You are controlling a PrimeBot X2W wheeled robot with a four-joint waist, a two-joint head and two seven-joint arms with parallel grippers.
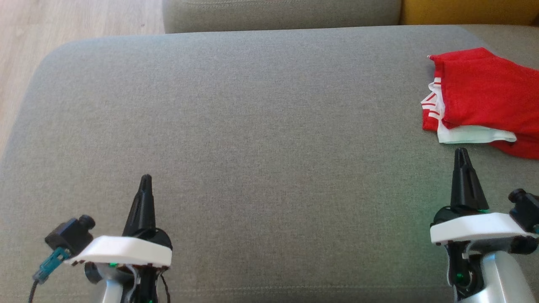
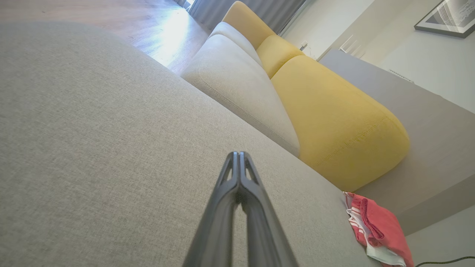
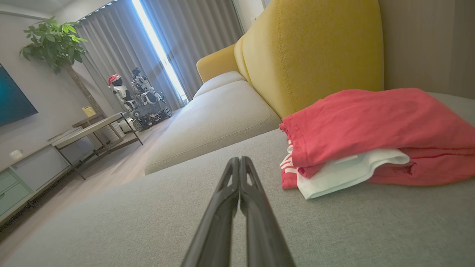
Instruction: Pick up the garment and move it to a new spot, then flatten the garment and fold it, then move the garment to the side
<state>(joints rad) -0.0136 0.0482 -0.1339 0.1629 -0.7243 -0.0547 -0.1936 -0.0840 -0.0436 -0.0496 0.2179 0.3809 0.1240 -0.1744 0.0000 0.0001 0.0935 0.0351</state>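
While the folded red fabric garment with white trim (image 1: 480, 90) lies in a compact bundle at the far right of the wide grey woven sofa seat (image 1: 252, 118), both grippers sit over the near part of that seat and hold nothing. In the head view the left gripper (image 1: 145, 180) is at the lower left, its two long dark fingers pressed together into a single point, well apart from the garment. The right gripper (image 1: 462, 152) is at the lower right, fingers likewise closed tip to tip. It points toward the garment's near edge and is near it but not touching, with a strip of bare grey fabric between them.

The right wrist view shows the garment just to the right of the closed fingers. Its red upper layers are folded over a white layer that sticks out on the near side, and red-and-white stripes show at the left corner. Behind it rises a mustard-yellow upholstered backrest (image 3: 315, 48). Farther off in that view are grey curtains (image 3: 122, 48), a leafy green potted plant (image 3: 52, 40) and a low table (image 3: 92, 128) on the floor.

From the left wrist view the garment lies at the lower right, close to the seat's edge and near the foot of the yellow backrest. Pale wooden floor (image 1: 63, 21) shows at the head view's upper left.
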